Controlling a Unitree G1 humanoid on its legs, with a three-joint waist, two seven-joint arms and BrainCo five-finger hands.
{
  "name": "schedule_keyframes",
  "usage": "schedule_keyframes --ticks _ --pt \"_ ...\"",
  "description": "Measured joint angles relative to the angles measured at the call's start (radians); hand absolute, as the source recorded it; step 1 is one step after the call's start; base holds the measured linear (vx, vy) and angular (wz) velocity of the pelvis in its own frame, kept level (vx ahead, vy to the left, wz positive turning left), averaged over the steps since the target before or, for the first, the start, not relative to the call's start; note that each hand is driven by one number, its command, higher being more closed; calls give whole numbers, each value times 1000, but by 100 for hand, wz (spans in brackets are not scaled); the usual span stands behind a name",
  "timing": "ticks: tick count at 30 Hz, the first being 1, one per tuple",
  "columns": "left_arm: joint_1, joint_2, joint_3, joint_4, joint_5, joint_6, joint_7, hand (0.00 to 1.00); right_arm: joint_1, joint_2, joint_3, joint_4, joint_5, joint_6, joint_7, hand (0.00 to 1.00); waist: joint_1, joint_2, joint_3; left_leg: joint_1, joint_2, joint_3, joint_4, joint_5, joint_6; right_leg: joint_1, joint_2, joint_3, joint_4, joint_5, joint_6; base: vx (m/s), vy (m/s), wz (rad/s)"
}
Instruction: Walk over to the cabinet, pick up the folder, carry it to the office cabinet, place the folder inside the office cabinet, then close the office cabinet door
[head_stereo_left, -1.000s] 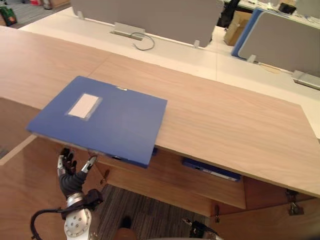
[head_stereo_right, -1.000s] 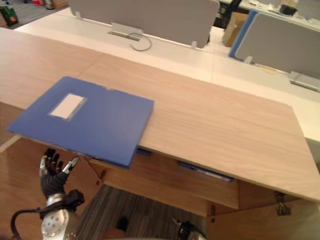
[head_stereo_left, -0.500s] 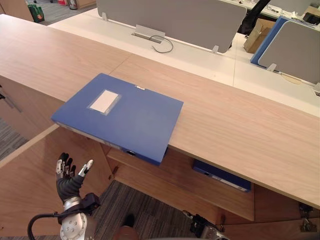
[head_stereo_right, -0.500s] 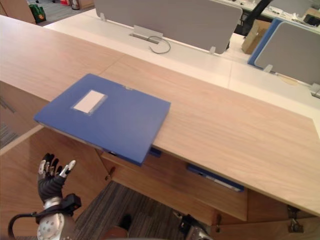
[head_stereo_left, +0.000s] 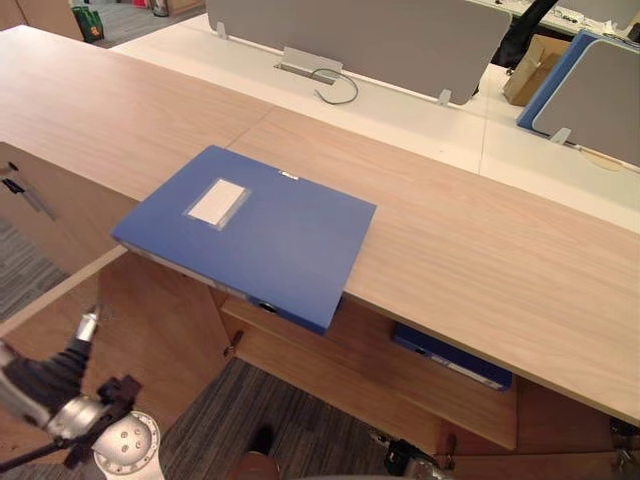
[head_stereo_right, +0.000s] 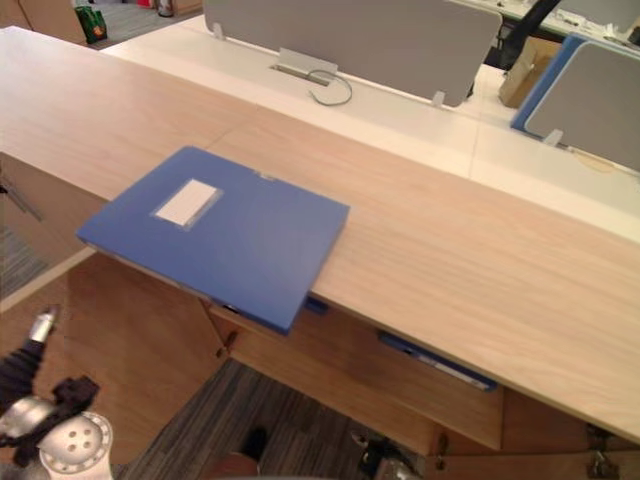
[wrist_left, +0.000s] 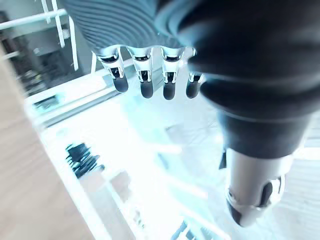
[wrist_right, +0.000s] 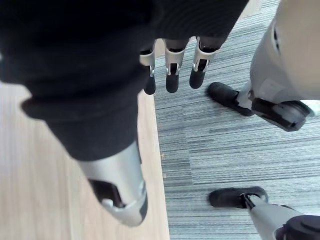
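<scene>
A blue folder with a pale label lies flat on the long wooden surface of the cabinet, its near corner jutting out past the front edge. Neither robot hand touches it.

The left robot hand is raised at the robot's left, its fingers at about the level of the surface and well apart from the folder, beside a wooden panel that stands out from the cabinet front. One silver, dark-tipped finger points up from the dark ribbed cover. In its wrist view the fingers sit side by side, relaxed and uncurled, with the thumb held apart; the hand holds nothing.

The right robot hand is down at the robot's side over the grey striped carpet, next to a light wood panel. Its fingers hang straight and its thumb stands off from them; it too is empty.

A second blue folder lies on the shelf under the surface, to the right of the first. Behind the cabinet runs a white desk with grey partition screens and a looped cable.
</scene>
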Motion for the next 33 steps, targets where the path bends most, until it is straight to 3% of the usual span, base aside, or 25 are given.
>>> schedule_keyframes --ticks 3,10,17,22,33 --pt "-14 76 -4 -29 113 -1 28 0 -1 -21 1 22 -8 -3 2 0 0 11 -3 1 -1 -1 -5 8 8 -2 0 0 -1 0 0 0 0 0" --pt "-27 229 -24 -27 232 -8 20 0 -22 -75 4 58 -26 -42 12 0 5 24 -5 16 4 15 -5 7 6 2 3 22 -5 0 0 -2 -2 -6" --pt "-46 389 -93 -1 317 -84 -49 0 -19 -93 2 74 -46 -43 37 0 13 43 -13 36 22 41 -7 6 1 4 15 57 -6 -2 -3 -12 -8 -12" --pt "-72 482 -139 68 351 -127 -101 0 -19 -106 0 93 -50 -45 43 0 13 58 -23 43 35 47 -9 10 -6 4 26 67 -5 -5 -8 -12 -10 -6" --pt "-102 622 -236 122 363 -191 -153 0 -22 -114 -42 101 -86 -46 54 0 4 55 -38 71 42 75 -29 15 -9 5 28 104 -4 -5 -9 -9 1 -7"
